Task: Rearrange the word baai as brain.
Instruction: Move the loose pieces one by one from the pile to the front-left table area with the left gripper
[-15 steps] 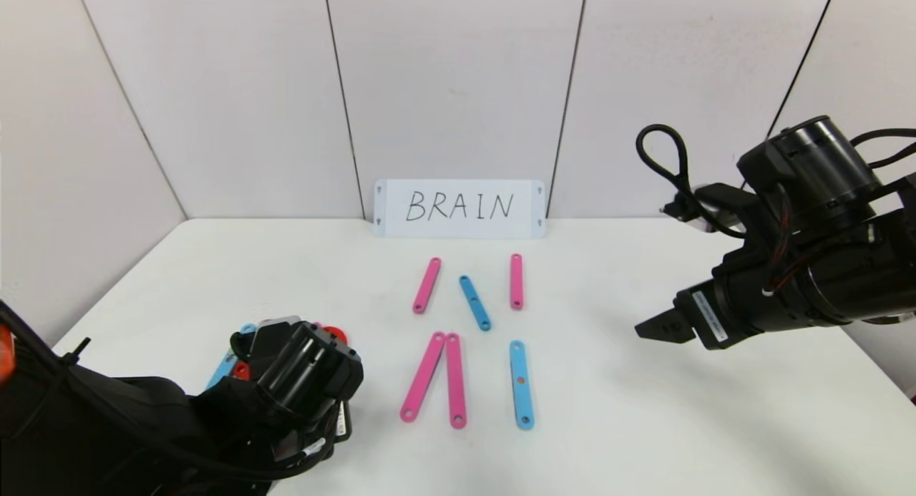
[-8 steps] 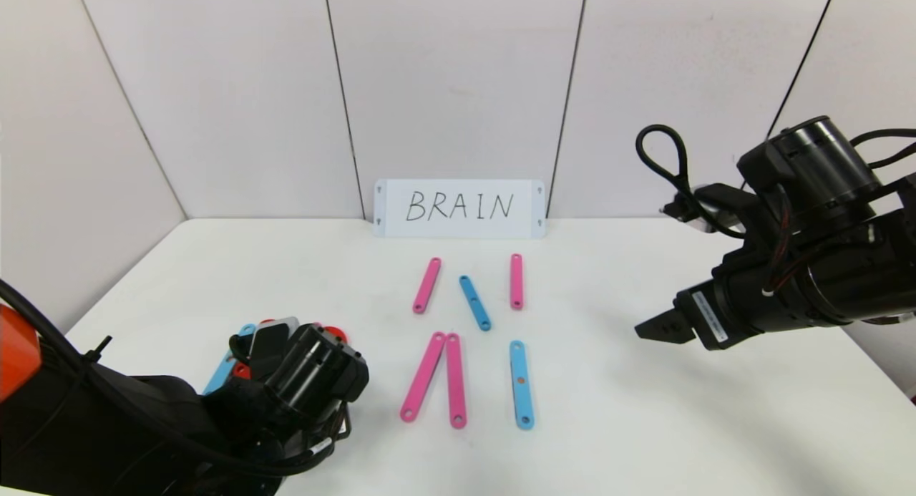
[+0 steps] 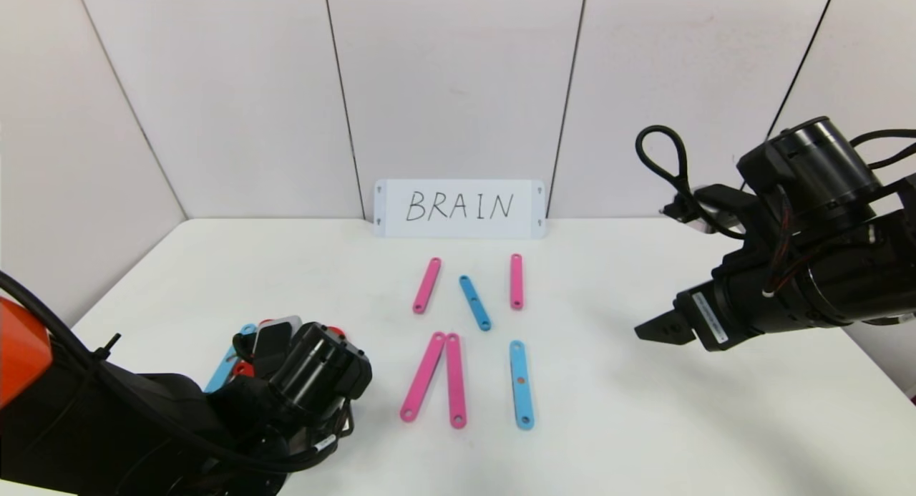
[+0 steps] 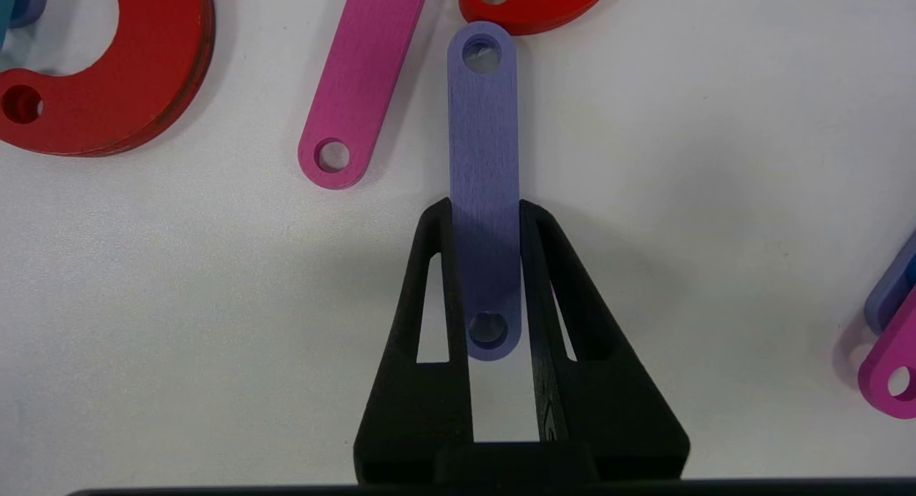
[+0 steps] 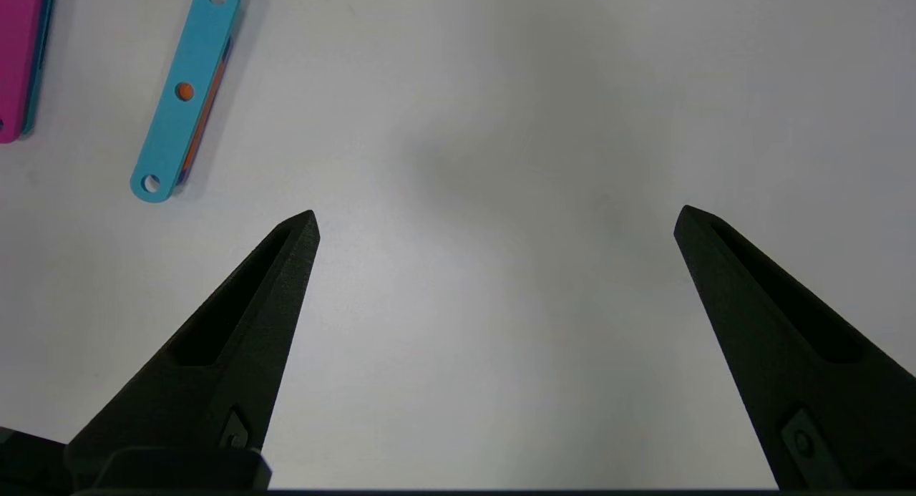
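My left gripper is shut on a purple strip, gripping its near half by the two long edges. The strip's far end lies next to a red curve. A pink strip and a second red curve lie beside it. In the head view the left wrist hides this gripper at the table's front left, where a blue strip and a red piece peek out. My right gripper hovers open and empty over the right of the table, and it also shows in the right wrist view.
The white BRAIN card stands at the back wall. In the middle lie a pink strip, a blue strip, a pink strip, two touching pink strips and a long blue strip.
My left arm has shifted slightly to the right and nearer. The right arm and the strips in the middle have not moved.
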Action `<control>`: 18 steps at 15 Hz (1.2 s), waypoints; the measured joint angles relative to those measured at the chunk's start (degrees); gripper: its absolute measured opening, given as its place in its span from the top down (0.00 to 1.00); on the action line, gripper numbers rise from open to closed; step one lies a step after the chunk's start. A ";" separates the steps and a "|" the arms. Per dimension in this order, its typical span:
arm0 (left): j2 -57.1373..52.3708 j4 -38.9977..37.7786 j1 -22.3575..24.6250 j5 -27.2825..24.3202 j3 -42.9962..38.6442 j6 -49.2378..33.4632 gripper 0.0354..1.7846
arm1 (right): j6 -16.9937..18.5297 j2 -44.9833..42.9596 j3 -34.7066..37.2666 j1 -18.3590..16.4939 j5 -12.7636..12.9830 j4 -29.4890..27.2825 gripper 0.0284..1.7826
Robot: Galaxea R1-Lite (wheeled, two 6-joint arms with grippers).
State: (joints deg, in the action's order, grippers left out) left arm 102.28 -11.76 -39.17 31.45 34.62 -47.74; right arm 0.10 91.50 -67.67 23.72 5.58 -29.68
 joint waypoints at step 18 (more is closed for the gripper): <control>0.30 -0.16 1.35 0.07 -0.01 -0.13 0.85 | 0.00 0.43 0.00 -0.02 0.01 0.04 0.02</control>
State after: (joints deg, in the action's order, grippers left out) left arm 102.58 -11.92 -37.82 31.52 34.61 -47.87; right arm 0.10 91.93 -67.67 23.70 5.60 -29.65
